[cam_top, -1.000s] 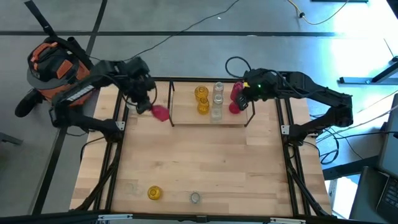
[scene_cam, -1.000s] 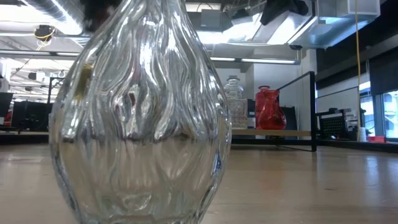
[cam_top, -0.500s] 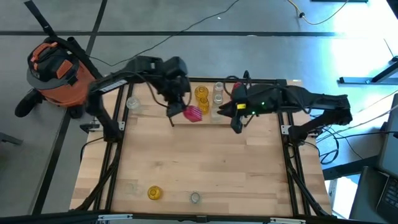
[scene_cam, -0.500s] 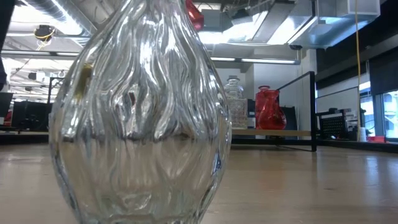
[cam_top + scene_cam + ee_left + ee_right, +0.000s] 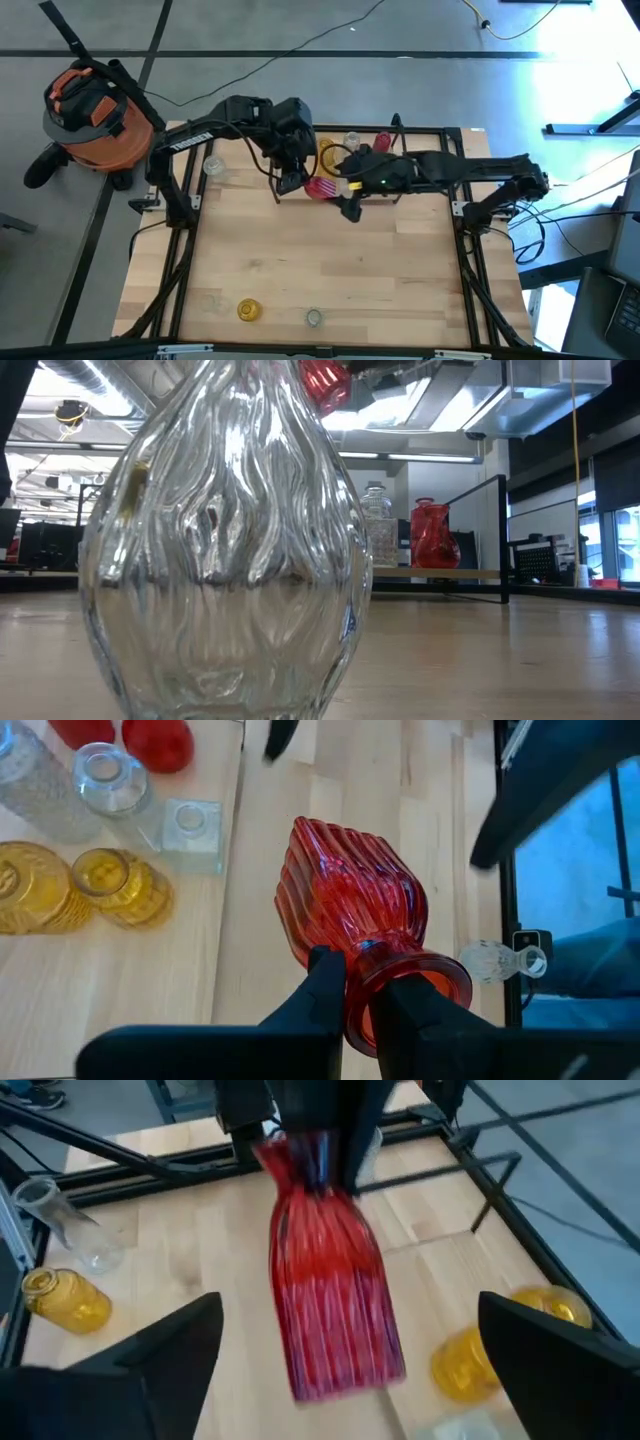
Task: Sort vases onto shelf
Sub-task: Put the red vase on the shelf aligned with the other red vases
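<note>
A wooden table carried the small wire-framed shelf at its far edge, with yellow vases and clear vases already standing there. Above its front, the left gripper pinched a ribbed red vase by the neck (apparently for handover). The right gripper spread wide around its body.
</note>
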Tool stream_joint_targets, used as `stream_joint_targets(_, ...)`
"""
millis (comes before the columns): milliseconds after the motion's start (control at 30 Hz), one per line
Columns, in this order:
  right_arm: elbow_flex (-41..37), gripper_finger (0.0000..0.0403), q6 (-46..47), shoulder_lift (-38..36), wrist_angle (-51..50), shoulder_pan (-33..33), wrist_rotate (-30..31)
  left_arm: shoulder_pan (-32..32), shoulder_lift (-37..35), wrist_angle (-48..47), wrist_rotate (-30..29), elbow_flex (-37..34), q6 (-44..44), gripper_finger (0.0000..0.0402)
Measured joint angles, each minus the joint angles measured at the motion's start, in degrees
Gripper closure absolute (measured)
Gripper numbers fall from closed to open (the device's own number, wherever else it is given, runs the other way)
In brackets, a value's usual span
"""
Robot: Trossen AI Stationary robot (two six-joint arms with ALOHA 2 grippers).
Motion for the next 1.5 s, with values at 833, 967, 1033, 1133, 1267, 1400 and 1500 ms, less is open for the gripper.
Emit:
stream_joint_targets(833,0.0,0.0074,-6.0,4.9,0.5,-7.8,-24.6,-3.8,2.0,7.5,-0.8,0.0,-2.4,0.0383)
stream_joint_targets(967,0.0,0.0096,-5.9,6.0,-1.1,-7.8,-21.4,-2.6,2.0,7.6,-0.6,-0.1,-2.9,0.0383)
stream_joint_targets(1033,0.0,0.0124,-5.9,6.2,-2.2,-7.8,-19.8,-2.1,2.0,7.3,-0.4,-0.1,-3.1,0.0383)
stream_joint_targets(1133,0.0,0.0189,-7.1,6.5,-2.1,-7.8,-19.4,-1.6,2.0,6.8,-0.3,-0.1,-3.7,0.0383)
stream_joint_targets(1267,0.0,0.0211,-8.2,6.5,-1.8,-7.7,-20.3,-1.3,2.1,6.9,0.5,-0.1,-3.7,0.0371)
stream_joint_targets(1400,0.0,0.0211,-6.3,6.5,-1.9,-7.9,-20.3,-1.3,2.1,6.9,-0.7,-0.1,-2.3,0.0326)
stream_joint_targets(1500,0.0,0.0211,-4.0,6.6,-2.0,-7.8,-19.9,-0.9,2.0,4.2,-1.5,0.0,-1.2,0.0300)
